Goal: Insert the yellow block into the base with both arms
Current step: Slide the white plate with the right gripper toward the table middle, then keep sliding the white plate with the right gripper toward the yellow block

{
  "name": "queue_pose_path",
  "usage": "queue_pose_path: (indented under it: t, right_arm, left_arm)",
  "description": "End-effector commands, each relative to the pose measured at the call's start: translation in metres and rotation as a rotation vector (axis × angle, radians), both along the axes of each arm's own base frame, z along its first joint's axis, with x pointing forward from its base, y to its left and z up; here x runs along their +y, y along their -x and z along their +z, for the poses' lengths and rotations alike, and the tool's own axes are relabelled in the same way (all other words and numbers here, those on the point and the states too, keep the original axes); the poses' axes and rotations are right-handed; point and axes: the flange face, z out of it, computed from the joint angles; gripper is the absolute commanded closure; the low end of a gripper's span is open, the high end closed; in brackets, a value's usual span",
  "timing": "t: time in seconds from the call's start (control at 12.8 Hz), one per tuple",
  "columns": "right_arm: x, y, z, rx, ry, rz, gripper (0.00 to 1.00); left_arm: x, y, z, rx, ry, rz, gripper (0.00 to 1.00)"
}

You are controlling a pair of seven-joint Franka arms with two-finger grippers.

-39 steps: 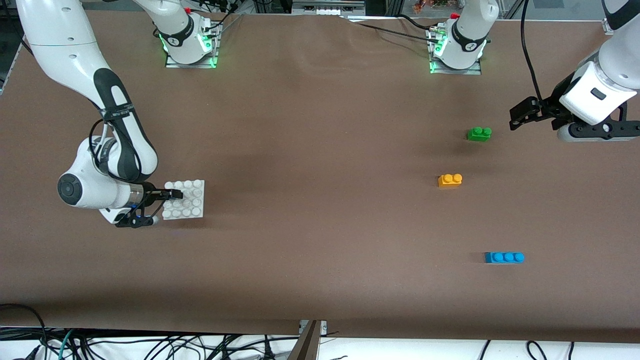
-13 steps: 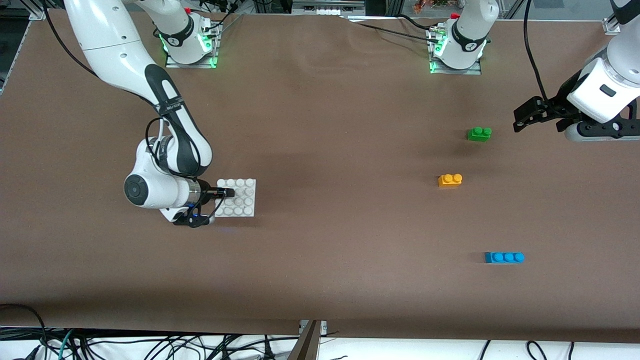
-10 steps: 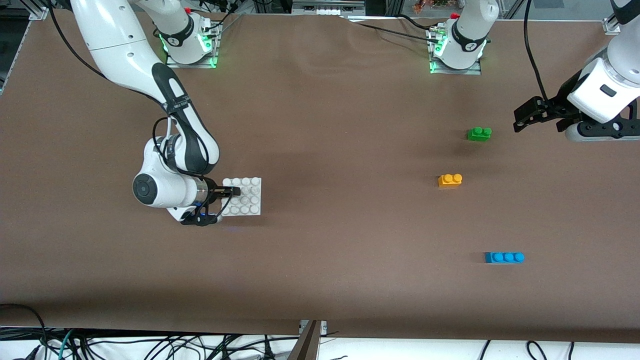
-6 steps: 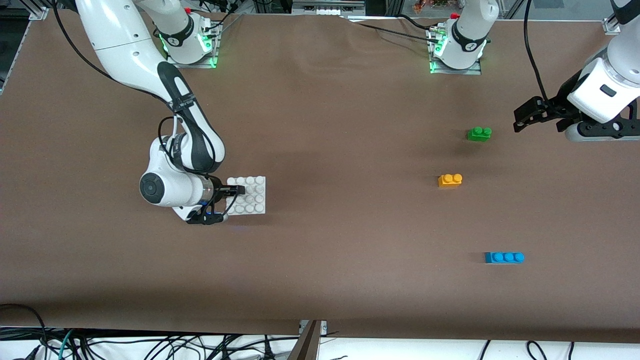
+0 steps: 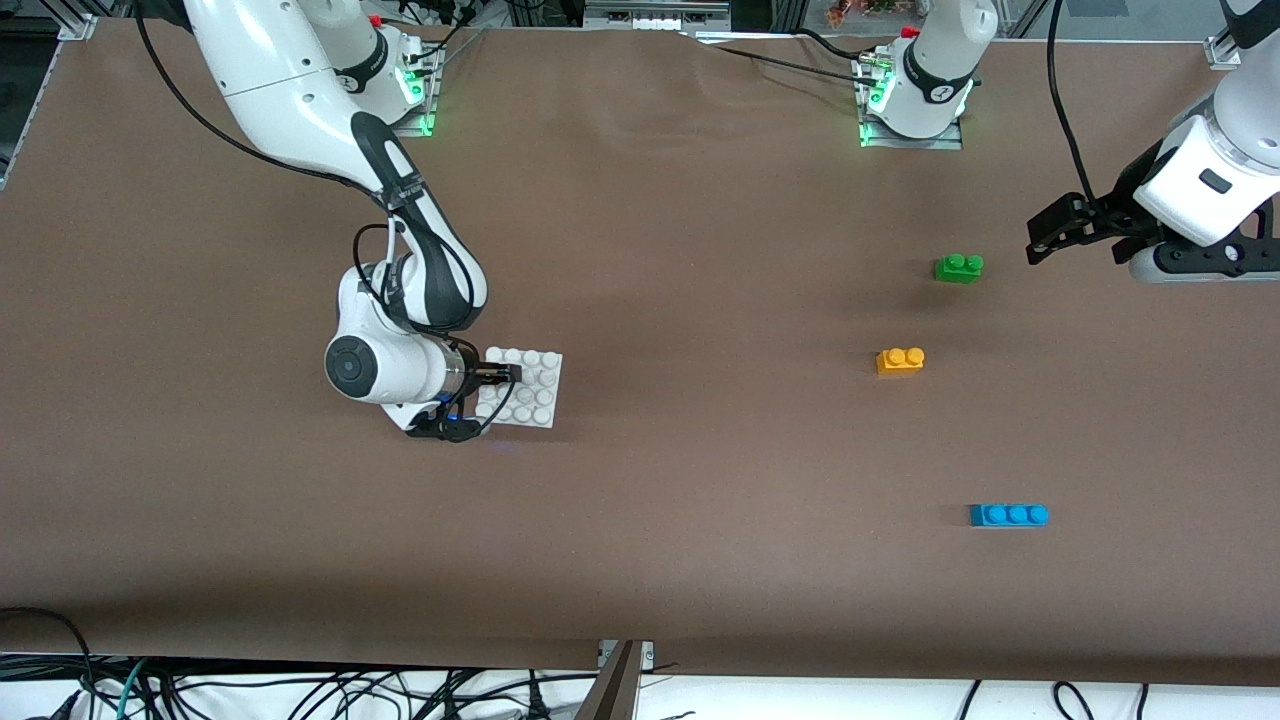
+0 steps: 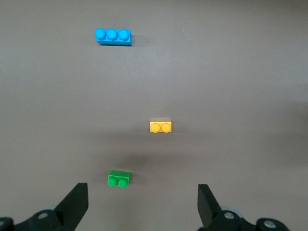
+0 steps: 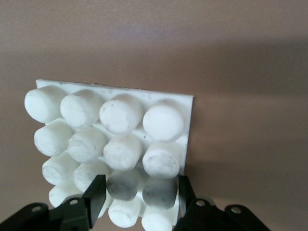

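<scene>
Base (image 5: 535,385) in right pincer (image 5: 497,391), yellow block (image 5: 900,360) apart

A wide table (image 5: 660,560) covered in plain brown sheeting carries everything here. Toward the right arm's end a white studded base (image 5: 528,385) seems to lie flat on it, though its edge is partly hidden, so I can't swear it touches down. Toward the left arm's end three bricks sit well apart: a green brick (image 5: 958,267) farthest from the front camera, the yellow block (image 5: 900,360) nearer than it, and a blue brick (image 5: 1008,515) nearest of all. Both arm bases are bolted along the edge farthest from that camera.
</scene>
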Motion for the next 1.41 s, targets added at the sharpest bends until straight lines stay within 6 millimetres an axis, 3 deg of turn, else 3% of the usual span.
queue_pose_path:
  t: [0.0,0.31,0.62,0.86,1.02,1.33]
  right_arm:
    - [0.031,-0.001,-0.001,-0.003,-0.009,-0.026,0.33]
    - [0.057,0.010,-0.003,-0.002,-0.005,0.005,0.33]
    - [0.098,0.033,-0.010,-0.012,0.005,0.068,0.33]
    - [0.116,0.042,-0.008,-0.012,0.002,0.083,0.33]
    - [0.125,0.047,-0.006,-0.013,0.002,0.082,0.33]
    - [0.150,0.051,-0.002,-0.021,0.004,0.058,0.33]
  left_arm:
    - [-0.007,-0.002,0.007,-0.006,0.027,-0.002,0.00]
    - [-0.008,-0.002,0.007,-0.008,0.027,-0.005,0.00]
    - [-0.019,0.000,0.009,-0.012,0.017,-0.025,0.00]
    - [-0.020,0.000,0.009,-0.012,0.015,-0.030,0.00]
    - [-0.032,0.002,0.012,-0.019,0.014,-0.053,0.00]
    - [-0.028,0.001,0.014,-0.024,0.005,-0.050,0.00]
